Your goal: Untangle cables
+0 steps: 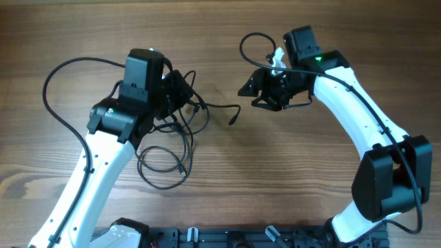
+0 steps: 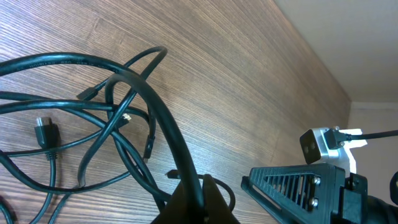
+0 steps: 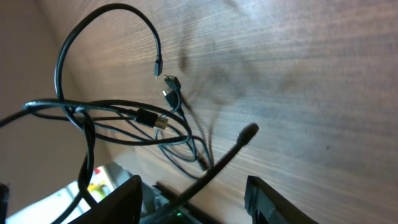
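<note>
The cables lie as a tangle of thin black loops on the wooden table, under and just right of my left arm. My left gripper is over the tangle's top. In the left wrist view it is shut on one black cable that rises out of the tangle. One loose plug end points away from my right gripper, which hangs open to the right of the tangle. In the right wrist view its fingers stand wide apart, and a cable end shows across the gap, touching neither.
The right arm's own thicker black cable loops above its wrist, and the left arm's arcs at the far left. A base rail runs along the table's front edge. Bare wood lies between the arms.
</note>
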`<act>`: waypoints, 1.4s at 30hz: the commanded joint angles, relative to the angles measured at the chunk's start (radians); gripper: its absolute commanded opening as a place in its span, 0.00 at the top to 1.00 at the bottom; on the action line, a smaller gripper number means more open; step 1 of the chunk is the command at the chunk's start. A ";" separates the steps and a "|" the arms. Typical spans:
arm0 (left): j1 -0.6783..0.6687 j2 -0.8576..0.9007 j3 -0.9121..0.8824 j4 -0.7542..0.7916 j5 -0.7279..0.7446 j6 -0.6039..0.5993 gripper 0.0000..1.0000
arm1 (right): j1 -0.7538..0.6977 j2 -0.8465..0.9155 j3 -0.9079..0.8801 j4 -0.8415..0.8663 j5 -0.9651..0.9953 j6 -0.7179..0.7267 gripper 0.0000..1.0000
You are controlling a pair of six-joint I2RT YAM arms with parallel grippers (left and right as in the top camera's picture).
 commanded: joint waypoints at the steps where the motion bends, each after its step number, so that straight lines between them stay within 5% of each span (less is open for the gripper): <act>1: 0.006 -0.005 0.005 0.019 -0.017 0.024 0.96 | 0.008 -0.006 0.001 -0.017 -0.011 0.341 0.51; 4: 0.006 -0.005 0.005 0.022 -0.017 0.024 0.96 | 0.027 -0.006 0.001 -0.016 -0.011 0.517 0.41; 9: 0.006 -0.005 0.005 0.022 -0.017 0.024 0.96 | 0.073 -0.005 0.001 0.052 0.013 0.657 0.42; 11: 0.006 -0.005 0.005 0.022 -0.017 0.024 0.96 | 0.086 -0.005 0.001 0.056 0.048 0.676 0.49; 17: 0.006 -0.005 0.005 0.021 -0.017 0.024 0.96 | 0.093 -0.005 0.001 0.055 0.143 0.629 0.96; 24: 0.005 -0.004 0.005 0.021 -0.016 0.023 0.96 | 0.097 -0.005 0.002 0.155 0.059 0.348 0.96; 36: -0.103 -0.005 0.005 0.031 -0.002 -0.014 0.96 | 0.111 -0.006 0.013 0.524 -0.016 0.544 0.96; 42: -0.076 -0.005 0.005 0.031 -0.023 -0.002 0.96 | 0.110 -0.006 0.013 0.598 -0.307 0.309 0.96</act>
